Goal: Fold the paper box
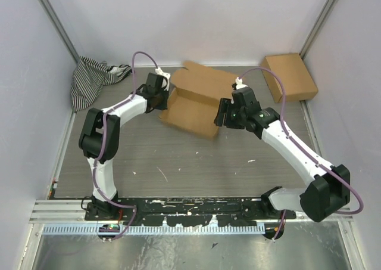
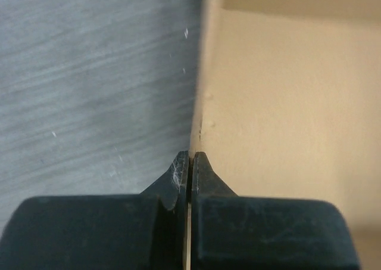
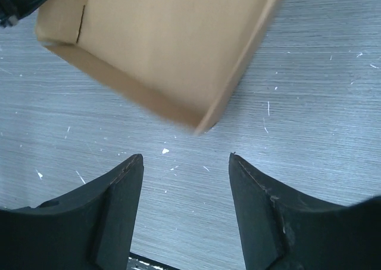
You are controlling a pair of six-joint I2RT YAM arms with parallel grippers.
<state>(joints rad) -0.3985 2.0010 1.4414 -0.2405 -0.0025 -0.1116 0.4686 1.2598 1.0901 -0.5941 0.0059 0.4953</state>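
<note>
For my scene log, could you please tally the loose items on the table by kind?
Cardboard boxes: 2 (paper box, smaller box)
Cloths: 1 (striped cloth)
Total: 3

Striped cloth (image 1: 95, 79) (crumpled) lies far left, brown box (image 1: 290, 76) far right.

Box (image 1: 191, 106) on the table (image 1: 178, 160), between the two grippers. Left gripper (image 2: 190, 157) at the box's left wall, the wall's edge pinched between its fingers. Right gripper (image 3: 186, 158) at the box's near right corner: the corner lies just ahead of its spread fingers, apart from them. Cloth (image 1: 90, 79) beyond and left of the left gripper. Second box (image 1: 290, 76) beyond and right of the right gripper, well apart.
</note>
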